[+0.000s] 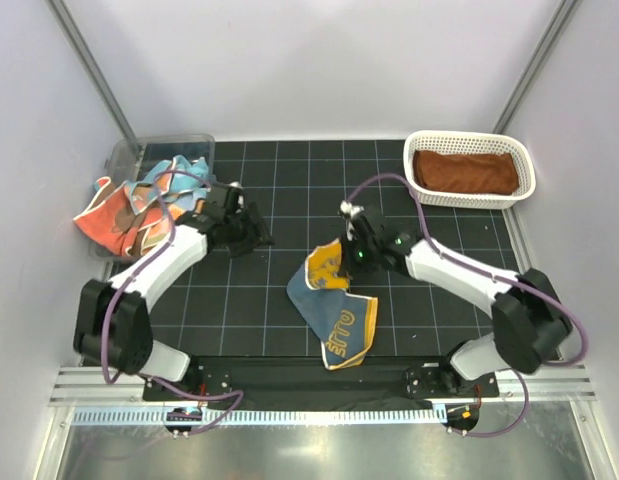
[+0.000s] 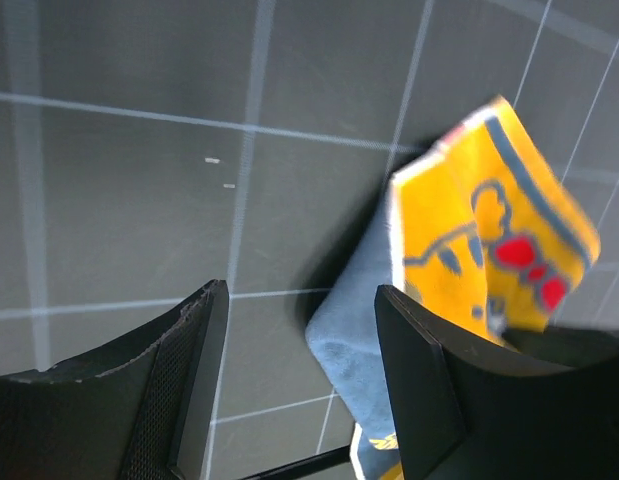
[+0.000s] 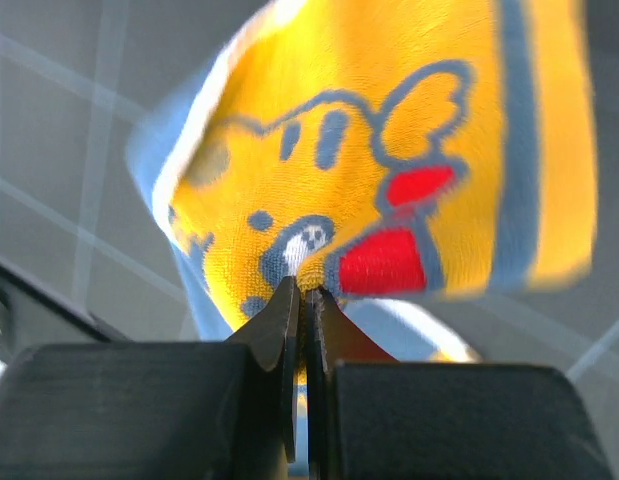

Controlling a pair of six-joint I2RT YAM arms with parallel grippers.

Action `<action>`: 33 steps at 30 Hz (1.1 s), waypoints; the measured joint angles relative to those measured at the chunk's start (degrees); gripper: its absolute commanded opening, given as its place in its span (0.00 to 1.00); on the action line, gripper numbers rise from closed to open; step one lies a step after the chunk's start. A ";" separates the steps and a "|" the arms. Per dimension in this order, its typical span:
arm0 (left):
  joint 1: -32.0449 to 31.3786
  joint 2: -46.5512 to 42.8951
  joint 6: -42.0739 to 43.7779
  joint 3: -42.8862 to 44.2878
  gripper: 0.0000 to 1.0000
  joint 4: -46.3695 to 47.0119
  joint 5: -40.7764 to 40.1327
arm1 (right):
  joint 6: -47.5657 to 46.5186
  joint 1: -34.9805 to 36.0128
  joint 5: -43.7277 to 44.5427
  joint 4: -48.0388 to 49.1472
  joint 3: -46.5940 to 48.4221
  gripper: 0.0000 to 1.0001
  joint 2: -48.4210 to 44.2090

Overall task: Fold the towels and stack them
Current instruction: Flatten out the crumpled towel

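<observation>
The right wrist view showed the right gripper [image 3: 304, 292] pinched shut on the blue towel's [image 3: 389, 140] yellow print. From above, that towel lay on the mat [image 1: 289, 180], one corner lifted. The left gripper [image 2: 299, 292] gaped beside it, holding nothing. A brown towel [image 1: 464, 172] lay in the basket [image 1: 469, 136].

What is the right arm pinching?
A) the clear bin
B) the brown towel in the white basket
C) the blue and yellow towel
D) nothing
C: the right gripper is shut on a yellow part of the blue and yellow towel, while the left gripper is open with nothing in it.
</observation>
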 measured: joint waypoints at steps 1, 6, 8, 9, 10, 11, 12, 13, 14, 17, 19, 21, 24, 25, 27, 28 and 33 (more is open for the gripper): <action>-1.36 1.84 0.46 0.04 0.64 0.94 0.33 | 0.28 0.37 0.07 -0.24 -2.80 0.01 -1.81; -8.41 13.42 2.89 3.91 0.64 5.22 4.17 | 3.93 1.31 0.98 -1.51 -15.85 0.24 -6.69; -10.62 18.01 4.59 6.78 0.64 6.62 6.03 | 5.90 1.27 2.23 -1.81 -18.34 0.39 -8.39; -11.52 20.09 5.75 8.57 0.64 6.91 6.75 | 6.86 1.22 3.23 -2.43 -19.12 0.41 -10.12; -12.24 21.66 6.75 10.14 0.64 7.10 7.41 | 7.58 1.25 4.28 -3.21 -19.54 0.46 -12.41; -13.11 23.58 8.07 12.09 0.64 7.50 8.22 | 8.04 1.25 5.07 -3.89 -19.65 0.50 -14.51; -13.79 25.22 9.40 13.97 0.64 8.00 9.14 | 8.90 1.22 6.14 -4.66 -19.65 0.55 -17.51; -14.40 26.82 10.58 15.93 0.64 8.11 10.16 | 9.51 1.22 7.32 -5.14 -19.54 0.56 -20.41; -14.93 28.33 11.54 17.92 0.64 8.41 11.19 | 10.19 1.25 8.63 -5.88 -19.19 0.57 -22.99; -15.98 33.64 13.90 25.16 0.64 8.70 14.40 | 11.96 1.22 12.28 -7.72 -18.34 0.57 -29.09; -16.50 37.29 15.02 29.55 0.64 8.83 15.54 | 12.72 1.22 14.25 -8.59 -18.25 0.57 -31.74; -17.14 40.85 15.72 32.94 0.63 8.79 16.44 | 13.35 1.20 16.17 -9.68 -18.23 0.56 -33.75; -18.32 44.52 16.55 34.56 0.62 8.24 16.76 | 13.75 1.20 18.14 -11.23 -18.23 0.56 -35.17; -18.78 45.33 16.50 34.77 0.62 8.26 17.68 | 13.77 1.20 18.58 -11.50 -18.23 0.55 -35.45; -19.74 45.46 16.87 35.58 0.61 8.00 17.33 | 13.81 1.20 19.50 -11.74 -18.23 0.54 -35.98; -20.39 45.57 16.94 35.69 0.61 7.87 17.18 | 13.81 1.20 19.93 -11.82 -18.23 0.54 -36.22; -23.28 46.29 16.81 36.74 0.58 7.74 16.55 | 14.88 1.20 23.23 -12.22 -18.34 0.53 -36.70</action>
